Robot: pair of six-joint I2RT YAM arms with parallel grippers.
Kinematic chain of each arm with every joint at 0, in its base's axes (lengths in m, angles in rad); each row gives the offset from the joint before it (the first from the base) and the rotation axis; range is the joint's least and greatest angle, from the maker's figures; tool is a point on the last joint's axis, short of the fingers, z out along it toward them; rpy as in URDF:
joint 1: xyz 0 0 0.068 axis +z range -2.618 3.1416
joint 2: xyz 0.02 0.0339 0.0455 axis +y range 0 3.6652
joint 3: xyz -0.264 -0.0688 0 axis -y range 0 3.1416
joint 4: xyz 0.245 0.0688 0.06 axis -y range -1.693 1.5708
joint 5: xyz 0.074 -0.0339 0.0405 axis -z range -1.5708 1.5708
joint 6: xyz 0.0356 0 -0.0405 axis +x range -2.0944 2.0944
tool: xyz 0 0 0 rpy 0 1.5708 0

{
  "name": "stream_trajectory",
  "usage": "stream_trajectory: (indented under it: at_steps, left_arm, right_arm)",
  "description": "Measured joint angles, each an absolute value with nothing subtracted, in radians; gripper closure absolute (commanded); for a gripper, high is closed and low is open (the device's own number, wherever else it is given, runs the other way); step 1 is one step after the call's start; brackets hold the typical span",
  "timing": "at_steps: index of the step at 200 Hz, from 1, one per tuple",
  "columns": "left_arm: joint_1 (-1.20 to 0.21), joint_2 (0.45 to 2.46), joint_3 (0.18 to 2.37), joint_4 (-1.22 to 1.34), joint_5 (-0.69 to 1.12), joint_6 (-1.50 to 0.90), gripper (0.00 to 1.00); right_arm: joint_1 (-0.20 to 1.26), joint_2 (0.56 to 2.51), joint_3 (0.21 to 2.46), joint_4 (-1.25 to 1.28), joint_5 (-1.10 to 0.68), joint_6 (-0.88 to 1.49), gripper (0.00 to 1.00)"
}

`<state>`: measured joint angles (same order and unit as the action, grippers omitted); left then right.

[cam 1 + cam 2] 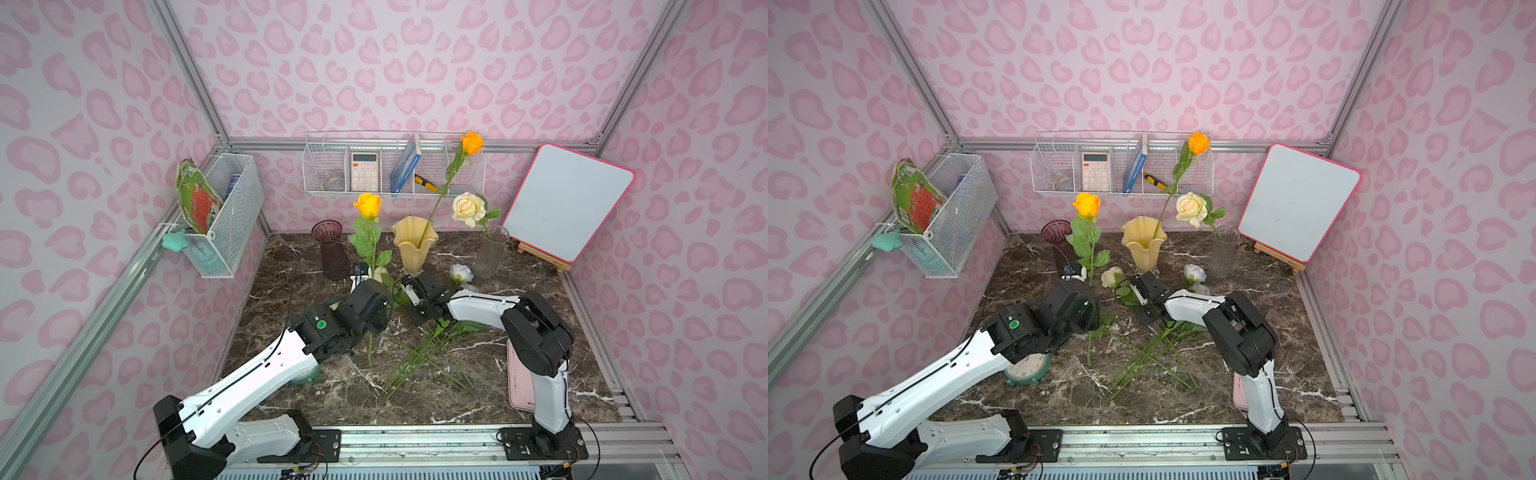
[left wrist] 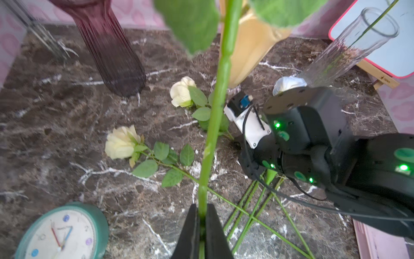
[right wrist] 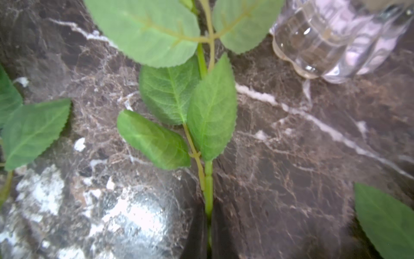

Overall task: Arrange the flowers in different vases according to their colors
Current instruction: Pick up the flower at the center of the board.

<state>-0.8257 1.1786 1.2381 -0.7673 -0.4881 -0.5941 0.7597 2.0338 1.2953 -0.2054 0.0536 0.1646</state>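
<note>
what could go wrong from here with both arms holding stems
The right gripper is shut on a stem lying among crossed stems on the table; lifting may drag neighbours along. The left gripper holds a yellow rose upright close beside the right arm, so leaves or wrists might collide.

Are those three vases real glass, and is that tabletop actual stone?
The purple vase looks like tinted glass: translucent, ribbed, glossy. The clear vase is fully see-through with bright glints, so glass or possibly acrylic. The yellow vase looks opaque with a smooth sheen, perhaps glazed ceramic or milky glass. The tabletop shows brown marble veining with glare. Whether it is real stone or printed laminate, I cannot tell.
</note>
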Motion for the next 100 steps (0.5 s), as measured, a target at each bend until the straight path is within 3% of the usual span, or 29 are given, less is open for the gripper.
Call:
stream_trajectory:
  at_steps: [49, 100]
  left_arm:
    - [-0.767, 1.159, 1.261, -0.669, -0.521, -0.435, 1.00]
    - [-0.701, 1.169, 1.378, -0.561, -0.533, -0.279, 1.00]
  right_arm:
    - [0.773, 1.996, 1.275, -0.221, 0.094, 0.182, 1.00]
    - [0.786, 1.811, 1.235, -0.164, 0.121, 0.170, 1.00]
